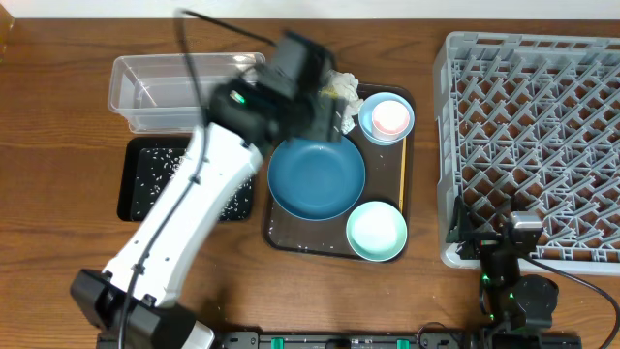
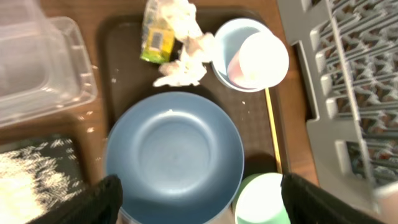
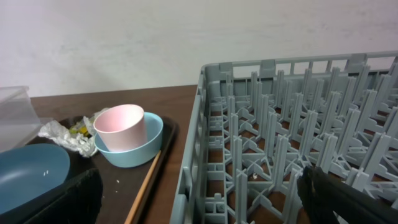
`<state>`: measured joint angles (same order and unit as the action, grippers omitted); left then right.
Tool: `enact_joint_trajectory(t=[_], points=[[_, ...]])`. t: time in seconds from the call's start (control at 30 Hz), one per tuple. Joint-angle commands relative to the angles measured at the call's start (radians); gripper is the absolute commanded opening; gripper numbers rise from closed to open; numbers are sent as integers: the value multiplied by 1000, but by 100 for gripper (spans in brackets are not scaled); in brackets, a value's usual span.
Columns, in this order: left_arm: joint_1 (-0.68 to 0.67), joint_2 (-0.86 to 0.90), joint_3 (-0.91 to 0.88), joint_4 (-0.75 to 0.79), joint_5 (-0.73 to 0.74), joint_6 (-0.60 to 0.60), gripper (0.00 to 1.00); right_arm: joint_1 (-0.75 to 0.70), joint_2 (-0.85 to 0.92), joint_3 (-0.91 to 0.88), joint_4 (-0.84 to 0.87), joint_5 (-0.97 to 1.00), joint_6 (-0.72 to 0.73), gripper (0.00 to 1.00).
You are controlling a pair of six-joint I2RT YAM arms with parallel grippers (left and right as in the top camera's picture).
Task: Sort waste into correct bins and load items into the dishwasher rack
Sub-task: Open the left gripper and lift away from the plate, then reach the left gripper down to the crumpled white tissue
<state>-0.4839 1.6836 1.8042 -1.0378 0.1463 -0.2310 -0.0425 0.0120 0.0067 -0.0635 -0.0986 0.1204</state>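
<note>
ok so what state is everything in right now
clear tub: looks empty
black tray: rice grains scattered in it
dark-blue plate: flat on brown tray
wrapper: crumpled, on brown tray
pink cup: upright inside blue bowl
mint bowl: upright, empty
wooden stick: lying along the tray's rack-side edge
rack: no dishes in it
left jaws: open, holding nothing
right jaws: open, holding nothing

- The dark-blue plate [image 2: 174,155] lies flat and face up on the brown tray [image 2: 121,56].
- A crumpled white wrapper [image 2: 177,46] with yellow-green print lies just behind the plate.
- The pink cup [image 3: 120,127] stands upright inside a pale blue bowl [image 3: 146,149].
- A mint bowl [image 1: 376,231] stands upright near the plate's front right.
- A thin wooden stick [image 2: 272,127] lies along the tray's right edge.
- White rice grains [image 2: 28,180] are spread in the black tray [image 1: 136,184], beside the clear tub [image 1: 155,87].
- The grey rack [image 1: 528,116] stands on the bench's right side.
</note>
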Motion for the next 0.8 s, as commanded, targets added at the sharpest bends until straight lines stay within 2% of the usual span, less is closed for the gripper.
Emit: enact_joint_trajectory(t=[0.0,0.27,0.4,0.43,0.77], points=[[59,58,73,-16,93,98,84,-13,-6,-1,-3,-7,-13,99],[80,171,72,128,93,126,84,-13,-6,-1,-3,-7,-13,99],[64,274,72,163,93,223,85,-13,-6,-1,-3,-7,-13,99],[61,303,72,166,92,243,89,-13,-6,-1,-3,-7,-13,99],[55,470,72,225,85,227,90,-13,-6,-1,-3,-7,-13,99]])
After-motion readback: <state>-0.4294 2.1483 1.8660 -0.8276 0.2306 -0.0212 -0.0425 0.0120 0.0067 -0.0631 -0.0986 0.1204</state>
